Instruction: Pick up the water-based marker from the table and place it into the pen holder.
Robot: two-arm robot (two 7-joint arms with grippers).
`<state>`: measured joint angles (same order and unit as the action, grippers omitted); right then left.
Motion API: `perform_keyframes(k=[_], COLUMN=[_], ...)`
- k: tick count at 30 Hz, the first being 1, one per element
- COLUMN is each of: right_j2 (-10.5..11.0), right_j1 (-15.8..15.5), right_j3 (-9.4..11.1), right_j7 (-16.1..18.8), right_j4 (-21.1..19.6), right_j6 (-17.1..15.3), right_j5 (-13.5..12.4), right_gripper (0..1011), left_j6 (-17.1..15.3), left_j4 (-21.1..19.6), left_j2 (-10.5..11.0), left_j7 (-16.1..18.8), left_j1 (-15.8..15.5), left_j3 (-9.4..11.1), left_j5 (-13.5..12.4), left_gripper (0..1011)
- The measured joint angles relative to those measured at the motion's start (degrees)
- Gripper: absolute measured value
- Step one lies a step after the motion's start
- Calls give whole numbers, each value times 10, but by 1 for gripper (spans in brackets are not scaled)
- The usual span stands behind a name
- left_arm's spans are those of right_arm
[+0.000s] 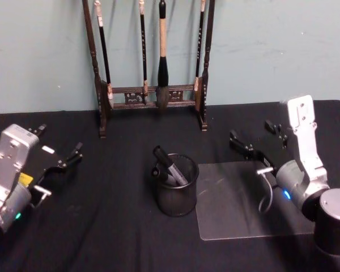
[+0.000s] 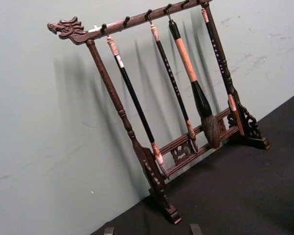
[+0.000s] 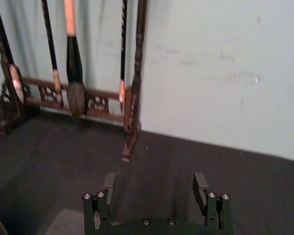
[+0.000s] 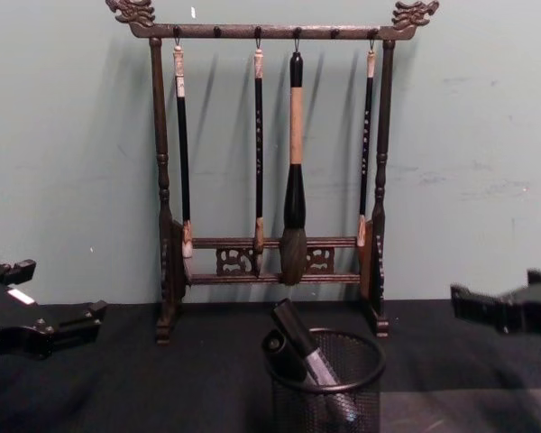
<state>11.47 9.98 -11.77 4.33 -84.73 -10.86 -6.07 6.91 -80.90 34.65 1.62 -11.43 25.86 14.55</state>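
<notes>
The pen holder (image 1: 176, 195), a round black mesh cup, stands at the middle of the black table and shows in the chest view too (image 4: 328, 390). A water-based marker (image 1: 170, 166) with a dark cap and grey barrel leans inside it, tip up (image 4: 299, 347); a second dark cap sits beside it. My left gripper (image 1: 59, 144) hovers open and empty at the table's left (image 4: 54, 290). My right gripper (image 1: 255, 135) hovers open and empty to the holder's right (image 4: 496, 287). Its fingers (image 3: 109, 181) stand wide apart with nothing between them.
A tall dark wooden brush rack (image 1: 153, 96) hung with several calligraphy brushes stands at the back against the wall (image 2: 157, 161). A clear plastic sheet (image 1: 243, 204) lies flat on the table to the right of the holder, under my right arm.
</notes>
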Motion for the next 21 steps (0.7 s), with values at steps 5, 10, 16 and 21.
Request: perform_keyframes(k=[5,10,16,21], right_j2=[-1,-4,-3,-3], right_j1=[-15,-24,-23,-22], right_j3=[9,18,17,16], right_j7=[1,3,3,3], right_j4=[0,-4,-4,-4], right_j6=[-12,-18,-17,-17], right_j5=[4,5,5,5], right_gripper=[1000,1000,1000,1000], left_j6=[0,0,0,0], left_j4=[0,0,0,0], left_j2=[0,0,0,0], left_j7=[0,0,0,0], left_j1=[0,0,0,0], left_j3=[0,0,0,0], left_j5=[0,0,0,0], left_gripper=[1001,1001,1001,1001])
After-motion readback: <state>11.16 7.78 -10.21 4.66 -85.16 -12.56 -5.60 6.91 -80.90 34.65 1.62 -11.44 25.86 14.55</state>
